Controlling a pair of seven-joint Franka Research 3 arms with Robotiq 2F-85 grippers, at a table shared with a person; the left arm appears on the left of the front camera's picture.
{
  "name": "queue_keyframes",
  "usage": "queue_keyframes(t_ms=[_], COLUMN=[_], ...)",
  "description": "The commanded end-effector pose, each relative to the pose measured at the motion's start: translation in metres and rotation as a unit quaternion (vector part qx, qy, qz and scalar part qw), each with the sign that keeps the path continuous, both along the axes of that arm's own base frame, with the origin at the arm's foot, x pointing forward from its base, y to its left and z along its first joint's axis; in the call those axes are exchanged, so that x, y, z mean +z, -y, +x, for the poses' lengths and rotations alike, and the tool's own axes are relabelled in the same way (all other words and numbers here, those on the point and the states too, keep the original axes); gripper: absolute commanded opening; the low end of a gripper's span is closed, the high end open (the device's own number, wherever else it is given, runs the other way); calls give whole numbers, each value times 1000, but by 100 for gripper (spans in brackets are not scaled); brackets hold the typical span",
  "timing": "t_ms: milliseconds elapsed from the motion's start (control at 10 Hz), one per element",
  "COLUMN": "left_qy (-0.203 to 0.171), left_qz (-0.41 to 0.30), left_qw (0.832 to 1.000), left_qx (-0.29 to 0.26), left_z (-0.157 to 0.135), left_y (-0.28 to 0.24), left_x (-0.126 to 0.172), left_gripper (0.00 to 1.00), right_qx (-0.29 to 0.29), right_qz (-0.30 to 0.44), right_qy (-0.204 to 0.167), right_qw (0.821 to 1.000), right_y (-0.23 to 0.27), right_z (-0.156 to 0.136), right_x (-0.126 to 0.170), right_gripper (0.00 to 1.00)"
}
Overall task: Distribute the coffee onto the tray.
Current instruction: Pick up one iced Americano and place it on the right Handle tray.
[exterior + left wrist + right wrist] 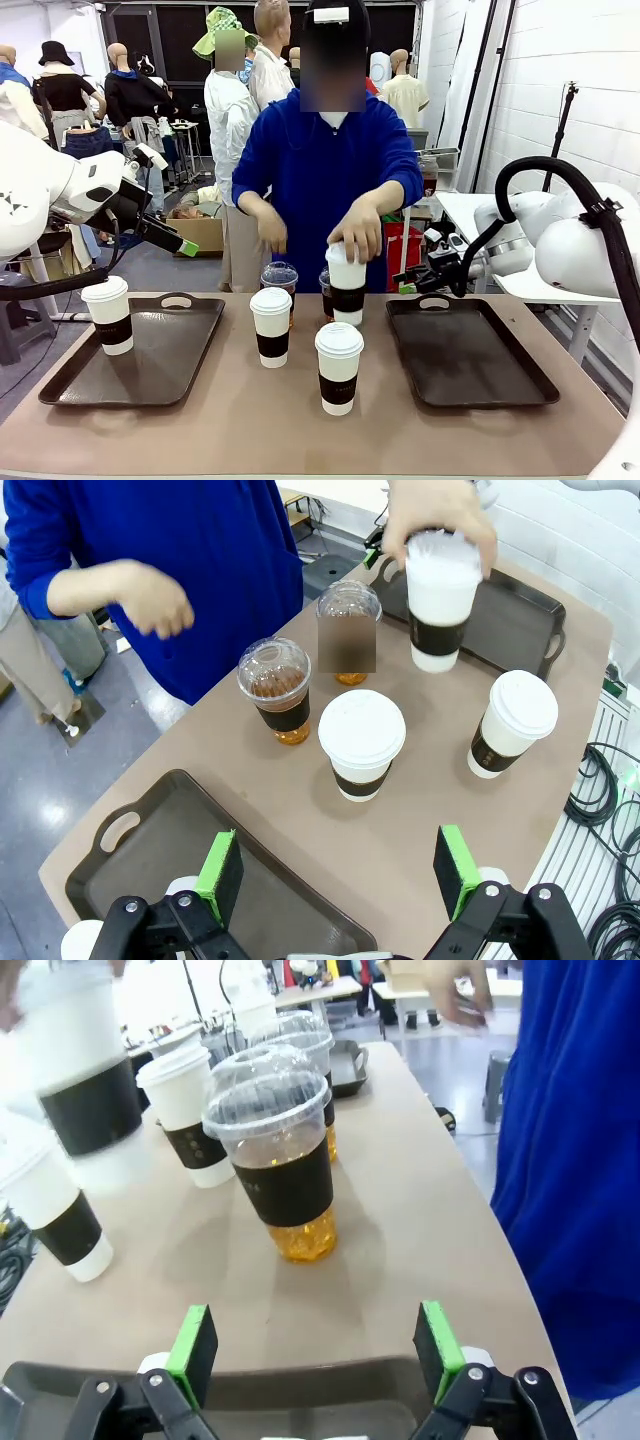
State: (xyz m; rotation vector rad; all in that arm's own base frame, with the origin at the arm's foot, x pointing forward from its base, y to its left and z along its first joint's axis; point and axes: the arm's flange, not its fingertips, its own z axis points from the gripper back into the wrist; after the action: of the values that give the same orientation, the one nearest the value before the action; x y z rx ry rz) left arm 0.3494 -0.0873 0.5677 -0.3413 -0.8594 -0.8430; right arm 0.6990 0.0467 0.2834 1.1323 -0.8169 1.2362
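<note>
One white sleeved coffee cup stands on the left tray. Two more white cups stand on the table between the trays. The person's hand holds a fourth white cup just above the table. Behind it stand two clear lidded cups of brown drink. My left gripper hangs open above the left tray's far edge, holding nothing. My right gripper stands open over the far left corner of the right tray, facing the nearer clear cup.
The person in blue stands at the far edge, the other hand raised over the clear cups. The right tray carries nothing. In the left wrist view the open pads frame the left tray and the table beside it.
</note>
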Motion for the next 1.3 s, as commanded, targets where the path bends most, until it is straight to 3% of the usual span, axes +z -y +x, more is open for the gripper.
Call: queue_keyframes(t_ms=[0,200,1200], left_qy=[-1,-1,-1], left_qz=[-3,-3,-3], left_qw=[1000,1000,1000], left_qx=[-1,-1,-1], left_z=[1,1,1], left_y=[-2,-2,-2], left_x=[0,0,0], left_gripper=[100,100,100], right_qx=[6,2,-2], right_qz=[-5,-7,-5], right_qy=[5,18,6], right_qw=[1000,1000,1000], right_y=[4,11,14], right_z=[-14,-19,-11], right_x=[2,-2,-5], right_gripper=[100,100,100])
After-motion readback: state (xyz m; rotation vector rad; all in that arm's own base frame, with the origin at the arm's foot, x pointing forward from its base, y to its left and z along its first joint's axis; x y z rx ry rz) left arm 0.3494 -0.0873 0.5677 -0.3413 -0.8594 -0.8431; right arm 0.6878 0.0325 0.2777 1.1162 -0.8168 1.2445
